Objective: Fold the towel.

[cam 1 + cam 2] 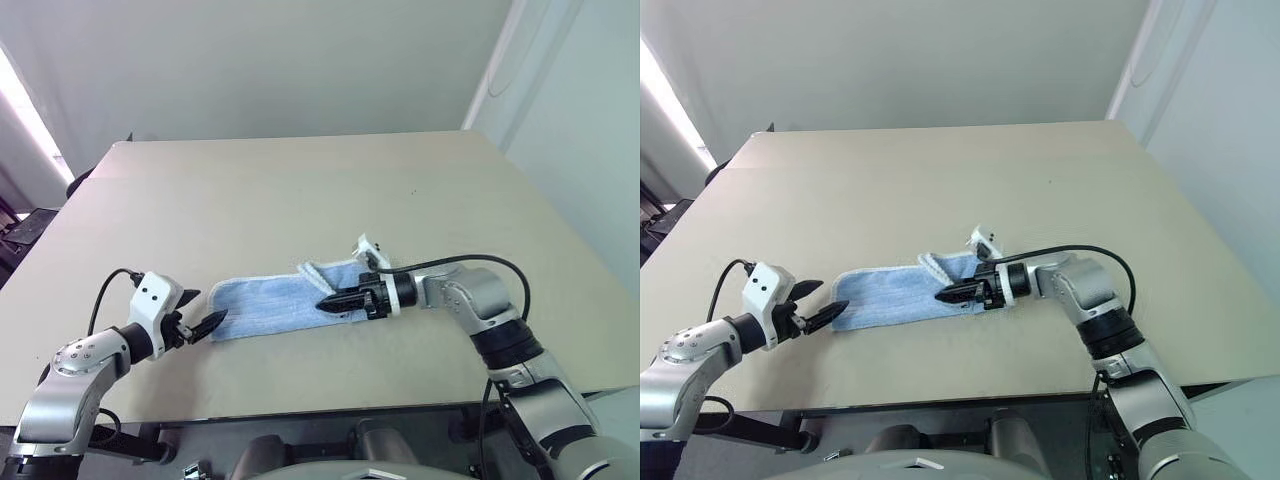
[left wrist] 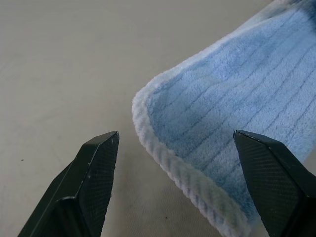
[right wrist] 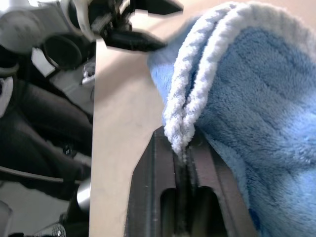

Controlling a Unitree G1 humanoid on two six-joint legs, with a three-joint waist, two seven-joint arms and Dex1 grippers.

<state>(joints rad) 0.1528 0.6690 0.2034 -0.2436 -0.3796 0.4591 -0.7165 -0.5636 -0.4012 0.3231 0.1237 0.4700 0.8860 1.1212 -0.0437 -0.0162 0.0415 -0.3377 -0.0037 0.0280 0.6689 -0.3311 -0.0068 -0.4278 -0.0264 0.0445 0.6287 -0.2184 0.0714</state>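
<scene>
The light blue towel (image 1: 262, 302) with white edging lies as a long strip on the beige table (image 1: 300, 200), near its front edge. My right gripper (image 1: 322, 304) points left over the strip's right part, shut on a doubled white edge of the towel (image 3: 185, 106) that is pinched between its fingers (image 3: 163, 187). My left gripper (image 1: 208, 307) stands open at the strip's left end. The towel's rounded corner (image 2: 207, 148) lies between its two fingertips (image 2: 101, 153), with neither touching it. The right wrist view shows the left gripper (image 3: 136, 39) beyond the towel.
The table's front edge (image 1: 300, 412) runs just below both grippers. A wide stretch of bare tabletop lies behind the towel. Dark equipment (image 1: 25, 228) stands off the table's left side.
</scene>
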